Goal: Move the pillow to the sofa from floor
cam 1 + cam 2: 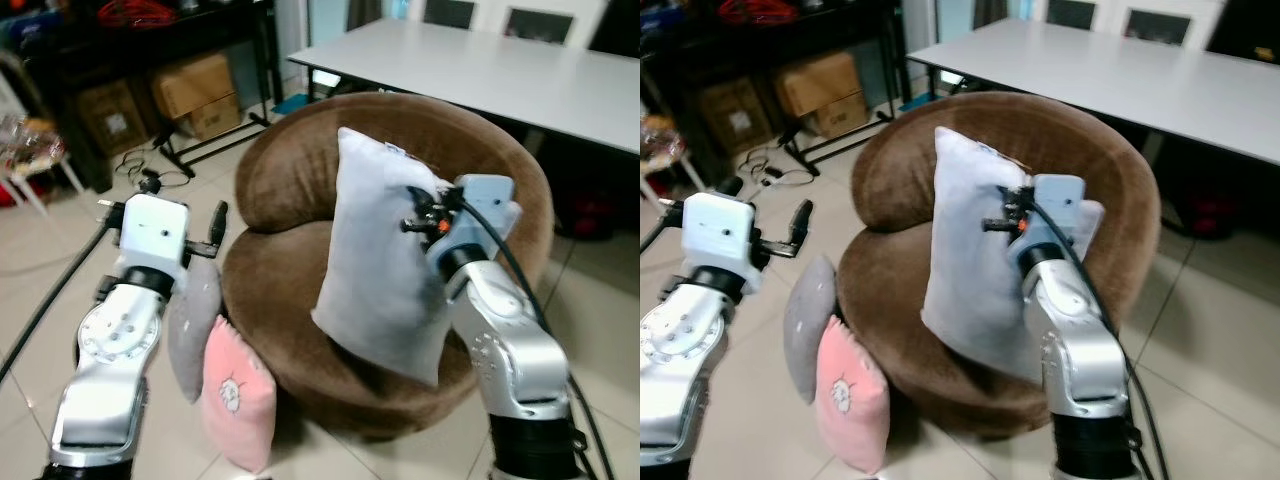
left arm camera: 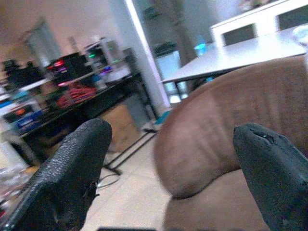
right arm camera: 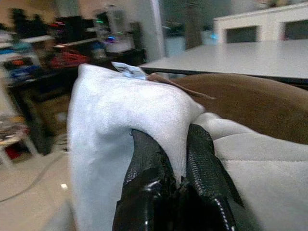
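Even indoor light, moderately bright in both eye views. Soft glare on white table (image 1: pixel 520 70) top and floor tiles (image 1: pixel 50 290). Dim under the black shelf (image 1: pixel 180 40). Wrist views soft: background smeared, left fingers (image 2: pixel 72 178) blurred at close range. Slight barrel distortion at the edges.

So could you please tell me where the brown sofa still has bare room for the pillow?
The seat of the brown sofa is bare left of the light grey pillow pinched by the right gripper. Crowded: the floor at its left foot, with a grey pillow and pink pillow.
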